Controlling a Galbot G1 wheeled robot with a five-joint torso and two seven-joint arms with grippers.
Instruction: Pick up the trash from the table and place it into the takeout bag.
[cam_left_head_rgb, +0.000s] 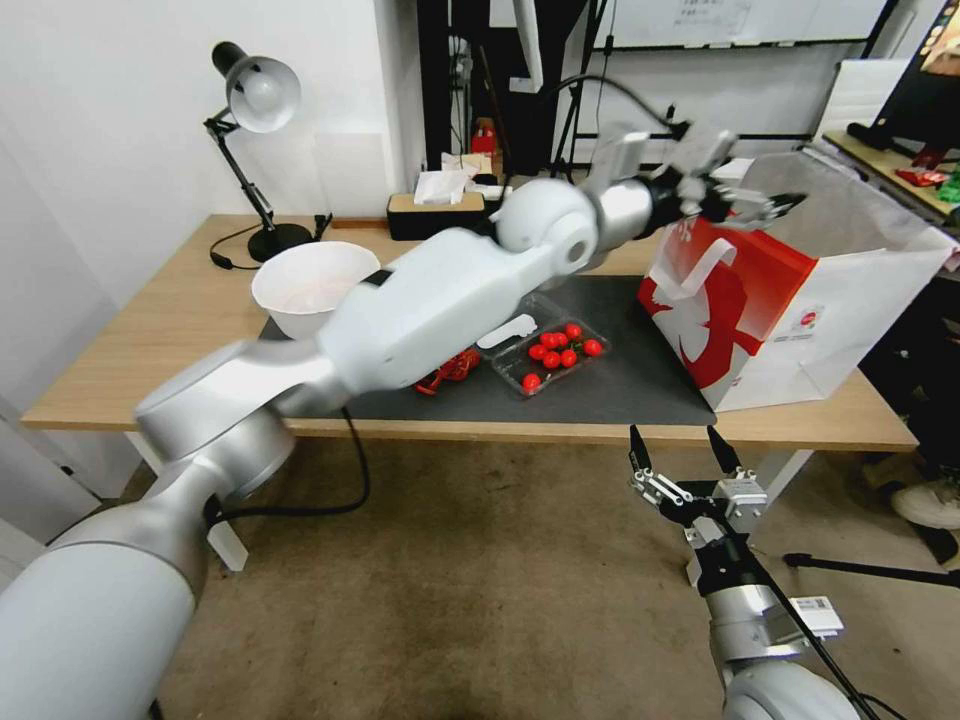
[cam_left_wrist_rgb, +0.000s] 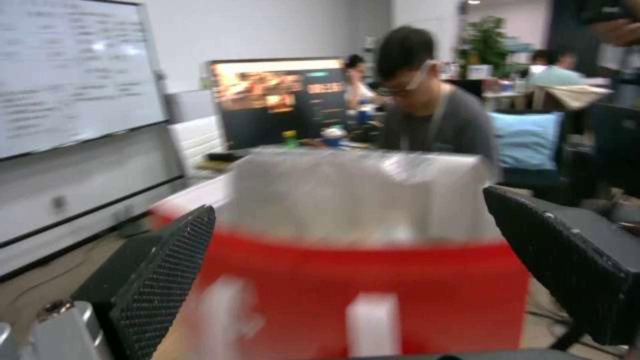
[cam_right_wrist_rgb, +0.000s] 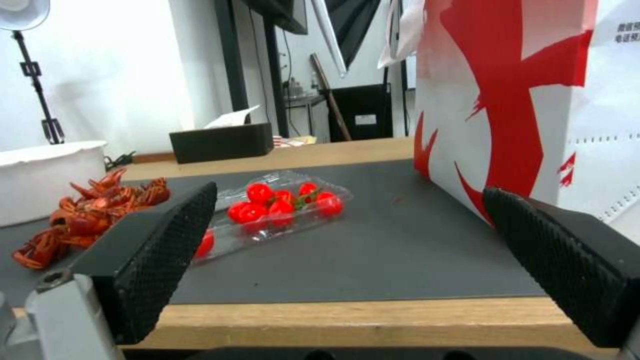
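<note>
Two pincers stood open and empty; the left pincer (cam_left_head_rgb: 762, 205) hung over the takeout bag (cam_left_head_rgb: 790, 300) on the bench (cam_left_head_rgb: 150, 330); the right pincer (cam_left_head_rgb: 683, 455) waited in front of the bench edge.

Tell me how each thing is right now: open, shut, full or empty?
takeout bag: upright, mouth open
left tool: open, empty, above the bag's mouth
right tool: open, empty, in front of the table edge
clear tray: lid open, red tomatoes inside
white bowl: upright
desk lamp: off
</note>
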